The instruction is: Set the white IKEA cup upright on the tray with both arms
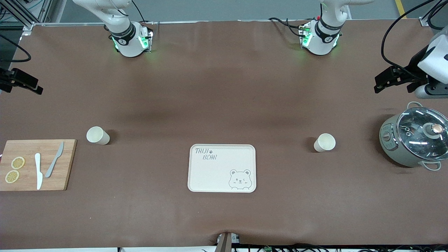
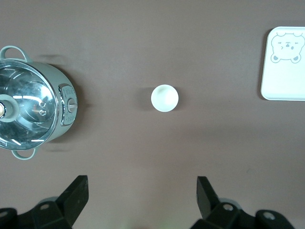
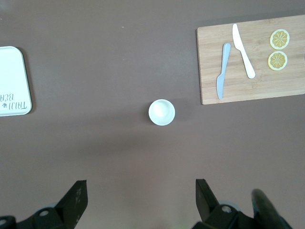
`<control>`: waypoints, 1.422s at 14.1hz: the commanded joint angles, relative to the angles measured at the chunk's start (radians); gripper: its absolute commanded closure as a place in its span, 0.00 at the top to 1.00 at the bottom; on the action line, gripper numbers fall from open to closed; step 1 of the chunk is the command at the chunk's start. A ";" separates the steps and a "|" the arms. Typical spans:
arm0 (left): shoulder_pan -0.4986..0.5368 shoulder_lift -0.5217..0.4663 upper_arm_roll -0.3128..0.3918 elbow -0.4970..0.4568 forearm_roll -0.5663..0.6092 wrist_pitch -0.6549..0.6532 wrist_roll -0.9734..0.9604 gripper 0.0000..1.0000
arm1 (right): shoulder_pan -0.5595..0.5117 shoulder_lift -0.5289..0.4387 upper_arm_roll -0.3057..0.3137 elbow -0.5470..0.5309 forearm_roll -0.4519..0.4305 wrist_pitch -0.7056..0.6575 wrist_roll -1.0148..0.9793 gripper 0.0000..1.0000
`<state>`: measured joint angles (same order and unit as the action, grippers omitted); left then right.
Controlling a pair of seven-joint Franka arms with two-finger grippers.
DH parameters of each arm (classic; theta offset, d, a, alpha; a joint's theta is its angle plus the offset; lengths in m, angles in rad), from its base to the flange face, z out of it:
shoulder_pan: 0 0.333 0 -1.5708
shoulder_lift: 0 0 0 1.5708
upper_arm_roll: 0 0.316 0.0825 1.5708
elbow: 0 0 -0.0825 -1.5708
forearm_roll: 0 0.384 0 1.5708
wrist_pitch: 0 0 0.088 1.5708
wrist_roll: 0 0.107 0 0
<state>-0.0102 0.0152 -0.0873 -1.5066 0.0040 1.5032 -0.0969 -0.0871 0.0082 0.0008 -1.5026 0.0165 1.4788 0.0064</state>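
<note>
1. Two white cups stand upright on the brown table, neither on the cream tray (image 1: 222, 168). The landmark for all entries is this tray, with its bear face and "TAIJI BEAR" lettering, lying bare at the table's middle.
2. Cup at the left arm's end (image 1: 324, 142): off the tray toward the left arm's end, slightly farther from the front camera than the tray, mouth up.
3. Cup at the right arm's end (image 1: 97, 135): off the tray toward the right arm's end, slightly farther from the front camera than the tray, mouth up.
4. Left gripper (image 2: 142, 200): up in the air, well off the tray over the left arm's end of the table; fingers spread wide, nothing between them.
5. Right gripper (image 3: 141, 200): up in the air, well off the tray over the right arm's end of the table; fingers released wide, holding nothing.
6. Wooden cutting board (image 1: 66, 164): toward the right arm's end from the tray, past the cup there. It carries a white knife (image 1: 38, 170), a grey knife (image 1: 54, 160) and two lemon slices (image 1: 14, 169).
7. Grey-green cooking pot (image 1: 395, 147) with glass lid (image 1: 423, 129): toward the left arm's end from the tray, past the cup there.
</note>
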 commanded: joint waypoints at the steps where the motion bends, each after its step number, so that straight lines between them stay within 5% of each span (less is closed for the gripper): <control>1: 0.007 0.005 -0.003 0.017 -0.019 -0.021 0.014 1.00 | -0.013 0.012 0.010 0.027 -0.003 -0.014 0.009 1.00; 5: 0.015 0.009 0.000 0.022 -0.019 -0.014 0.034 1.00 | -0.013 0.012 0.010 0.027 -0.003 -0.014 0.009 1.00; 12: 0.044 0.172 0.000 0.005 -0.018 0.084 0.014 1.00 | -0.014 0.025 0.010 0.025 0.000 -0.020 0.001 1.00; 20: 0.053 0.223 -0.005 -0.271 -0.007 0.452 -0.070 1.00 | 0.004 0.162 0.011 0.021 -0.012 0.092 0.007 1.00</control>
<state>0.0374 0.2587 -0.0850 -1.6929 -0.0002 1.8607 -0.1153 -0.0855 0.1348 0.0033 -1.5029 0.0134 1.5655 0.0060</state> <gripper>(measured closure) 0.000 0.000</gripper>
